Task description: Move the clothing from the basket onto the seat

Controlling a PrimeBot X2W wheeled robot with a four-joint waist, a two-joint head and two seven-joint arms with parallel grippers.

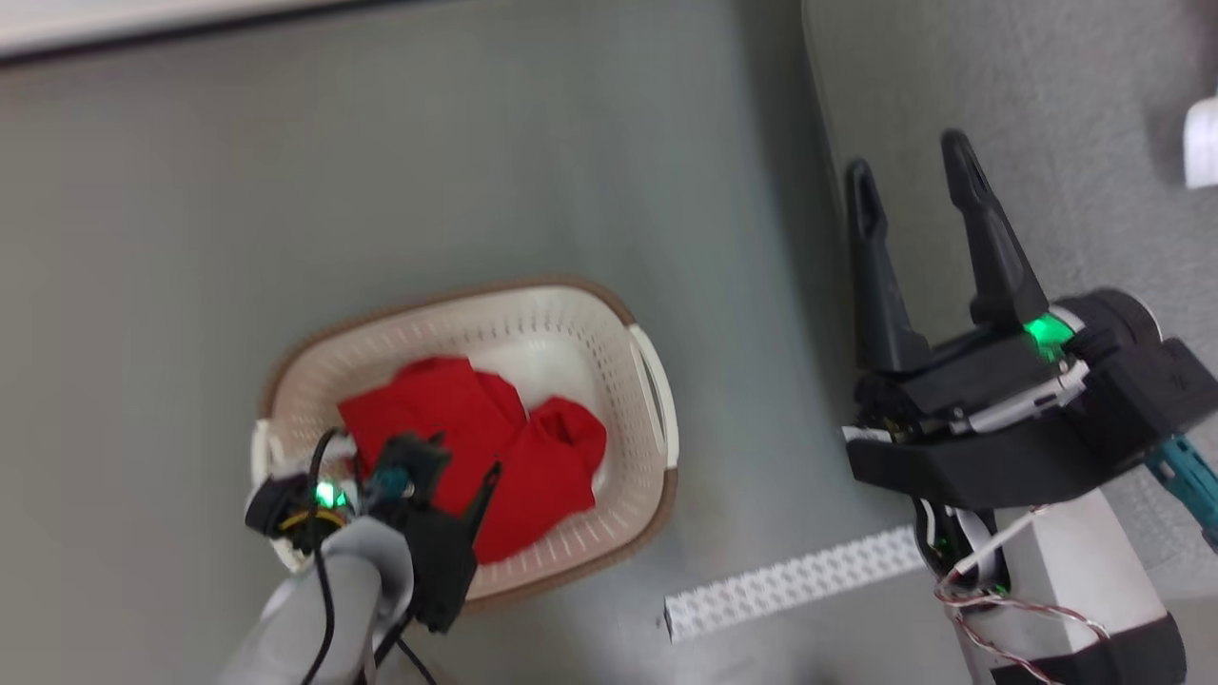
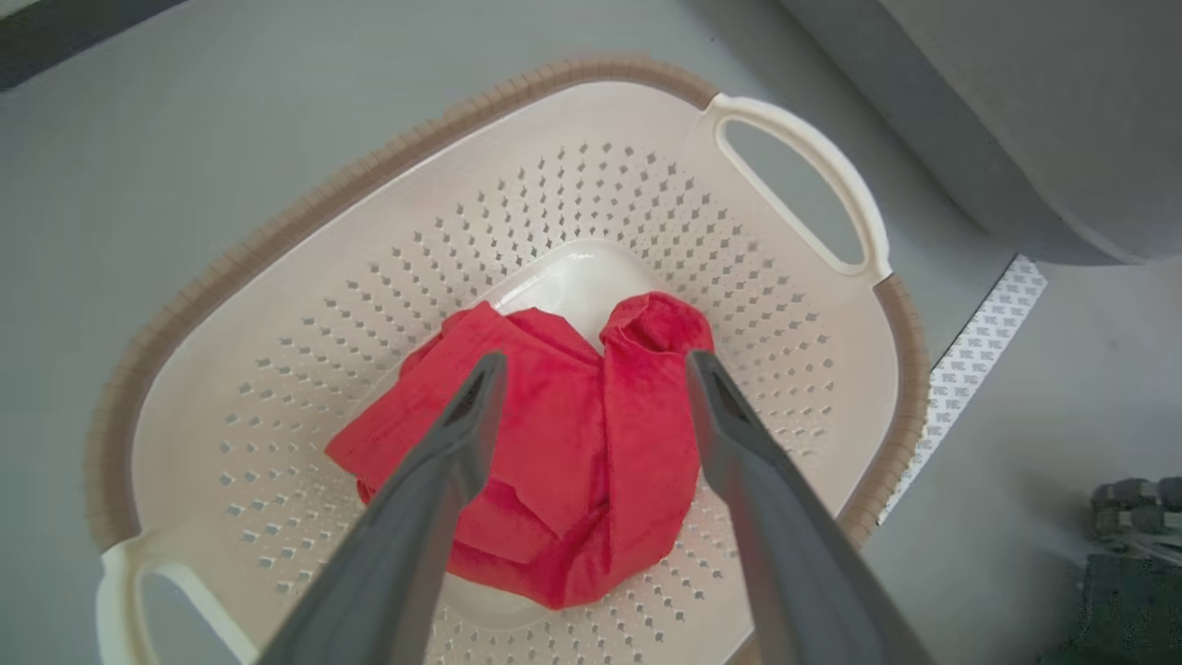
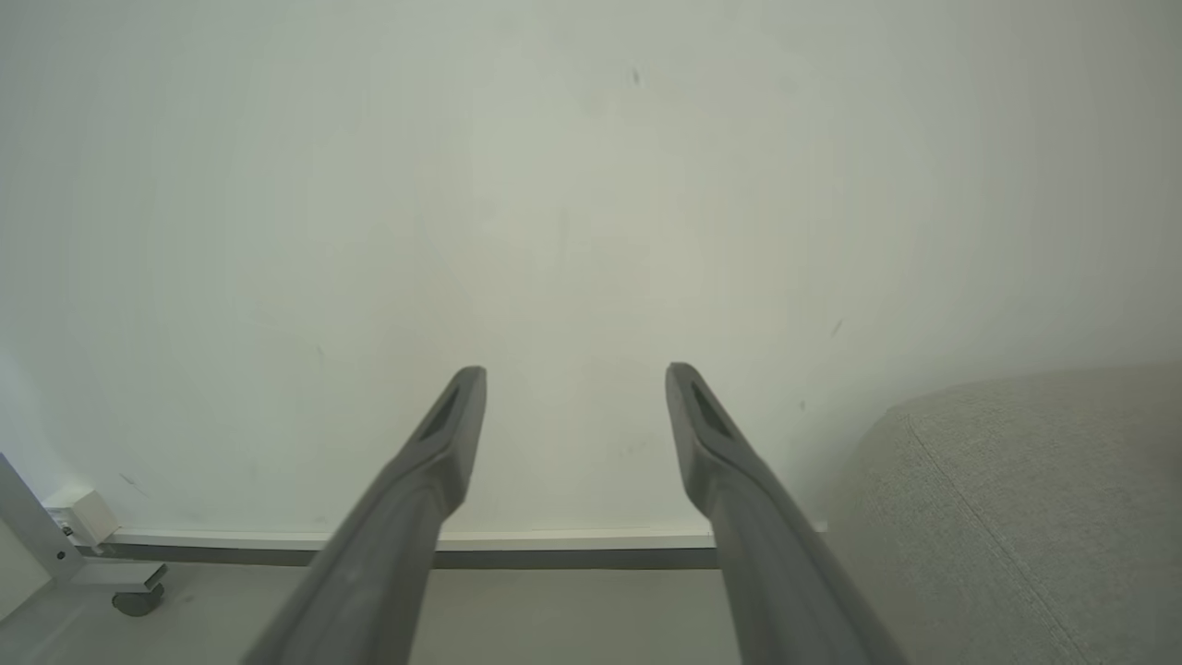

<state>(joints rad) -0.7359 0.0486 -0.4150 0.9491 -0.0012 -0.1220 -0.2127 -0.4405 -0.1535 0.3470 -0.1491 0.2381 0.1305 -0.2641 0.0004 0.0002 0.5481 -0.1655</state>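
Red clothing (image 1: 504, 457) lies bunched in the cream basket (image 1: 590, 323) with its brown rim, on the grey floor. In the left wrist view the clothing (image 2: 572, 443) covers the middle of the basket (image 2: 277, 369) bottom. My left gripper (image 2: 591, 369) hangs open just above the heap, one finger over each side of it, holding nothing; in the head view it (image 1: 461, 461) points down into the basket. My right gripper (image 1: 909, 162) is open and empty, raised over the edge of the grey seat (image 1: 1028, 95). The seat (image 3: 1016, 517) corner shows beside the right gripper (image 3: 572, 379).
A white patterned strip (image 1: 790, 580) lies on the floor between basket and seat. A white object (image 1: 1201, 143) sits on the seat at the far right. A pale wall (image 3: 554, 185) with a baseboard stands ahead of the right gripper, with a metal frame foot (image 3: 111, 582) at its lower left.
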